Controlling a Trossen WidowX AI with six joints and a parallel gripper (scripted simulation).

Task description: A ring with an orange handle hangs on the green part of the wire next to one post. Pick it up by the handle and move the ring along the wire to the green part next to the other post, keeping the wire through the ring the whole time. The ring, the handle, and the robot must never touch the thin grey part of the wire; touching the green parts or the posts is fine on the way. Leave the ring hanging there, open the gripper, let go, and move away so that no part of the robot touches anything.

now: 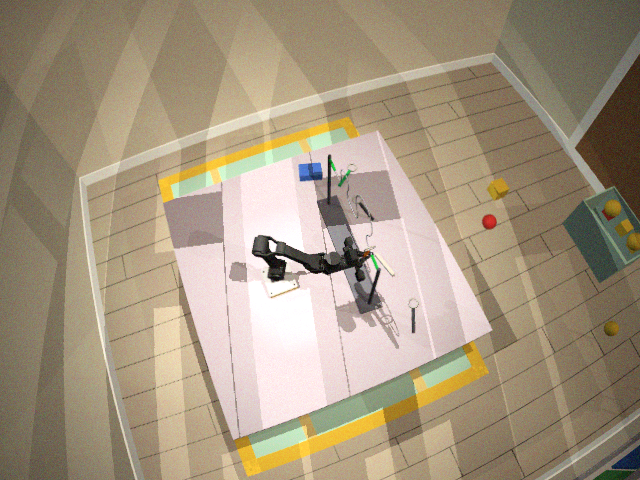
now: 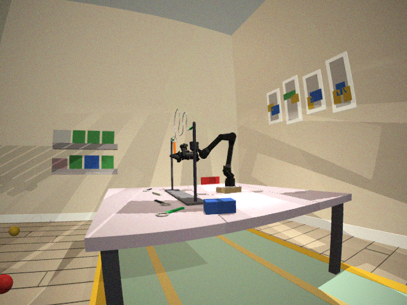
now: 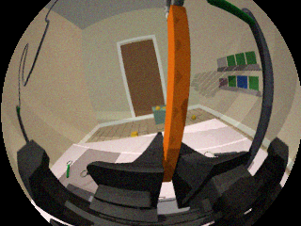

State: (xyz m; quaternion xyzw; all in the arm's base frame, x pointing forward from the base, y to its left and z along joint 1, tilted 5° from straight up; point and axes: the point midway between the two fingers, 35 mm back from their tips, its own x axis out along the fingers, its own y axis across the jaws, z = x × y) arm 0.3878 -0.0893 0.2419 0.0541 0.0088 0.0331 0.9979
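Orange handle point(image 1: 366, 253) point(image 2: 174, 147) point(image 3: 179, 85), upright, gripped by tool point(image 1: 370, 254) point(image 2: 171, 155) point(image 3: 162, 135) (near its bottom)

In the top view the worktop point(image 1: 289, 356) point(image 2: 217, 230) fills the middle of the frame. The base plate point(image 1: 283, 290) point(image 2: 237, 189) lies left of the stand base point(image 1: 330, 212) point(image 2: 184, 197). One post point(image 1: 329, 180) point(image 2: 194, 164) rises from the stand base's upper end, the other post point(image 1: 374, 286) point(image 2: 172, 170) from its lower end. A block point(image 1: 310, 172) point(image 2: 219, 206) lies left of the upper post. A bin point(image 1: 594, 242) stands on the floor at the right edge of the frame. In the exterior view two shelves point(image 2: 84, 146) point(image 2: 84, 171) hang one above the other at the left.
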